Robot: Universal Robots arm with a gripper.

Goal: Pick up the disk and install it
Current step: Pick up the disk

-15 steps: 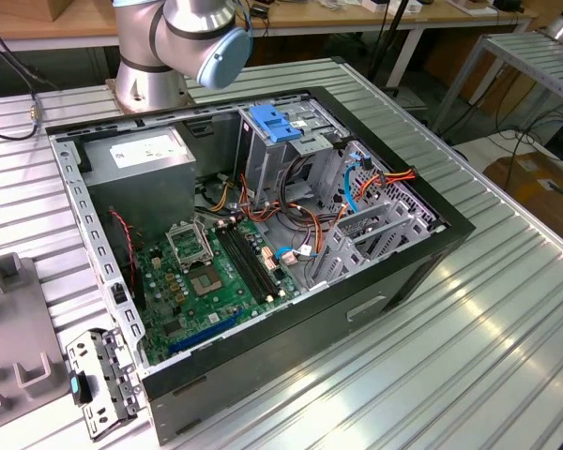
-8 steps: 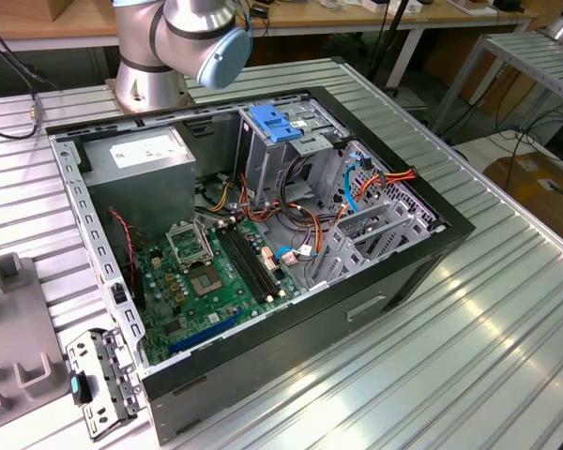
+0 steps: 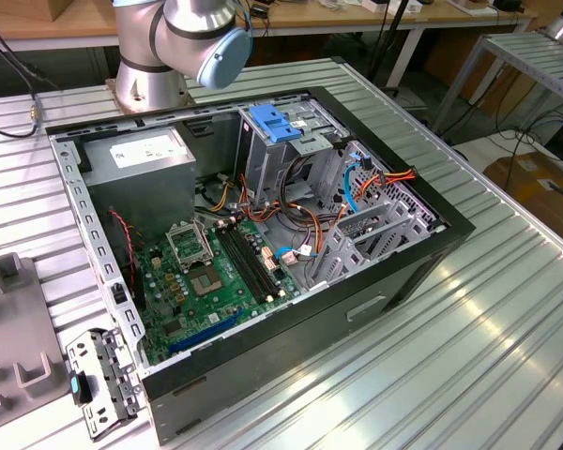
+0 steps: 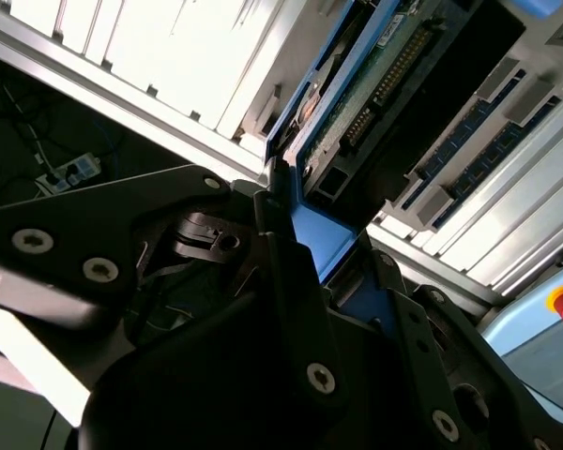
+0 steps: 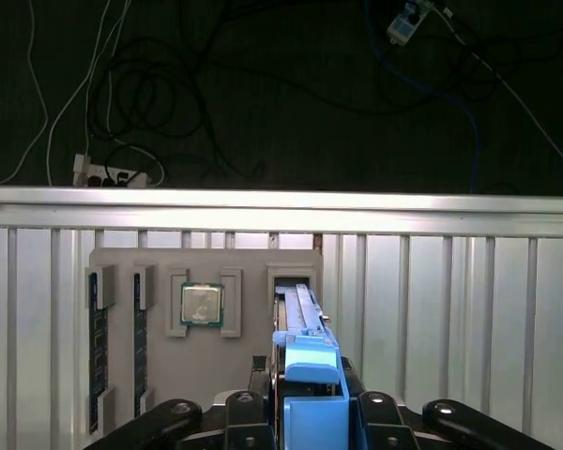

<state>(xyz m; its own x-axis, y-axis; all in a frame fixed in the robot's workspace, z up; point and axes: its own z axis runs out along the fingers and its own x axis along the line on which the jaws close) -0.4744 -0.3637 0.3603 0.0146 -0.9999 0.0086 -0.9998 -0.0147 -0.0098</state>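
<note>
Gripping state: jaws of the gripper (image 5: 310, 412) are drawn narrow against both sides of the disk (image 5: 308, 361), seemingly clamped on its blue rail.
Disk position: stood on edge in a slot of the grey fixture (image 5: 216, 375), beside a seated processor chip (image 5: 203, 305).
Handling: judged rigid, moderately heavy, shock-sensitive; best taken by the plastic rails, the exposed circuit board (image 4: 368, 92) left untouched.
Beyond: slatted table (image 5: 450, 281), then floor cables (image 5: 150, 103).

A ribbed aluminium table (image 3: 507, 309) carries an open computer case (image 3: 357, 309). The robot arm's base (image 3: 145, 80) stands just behind the case. A grey parts tray (image 3: 9, 347) lies toward the exterior view's left of the case, and a slotted metal bracket (image 3: 103, 380) lies between them, just beside the case's corner.
</note>
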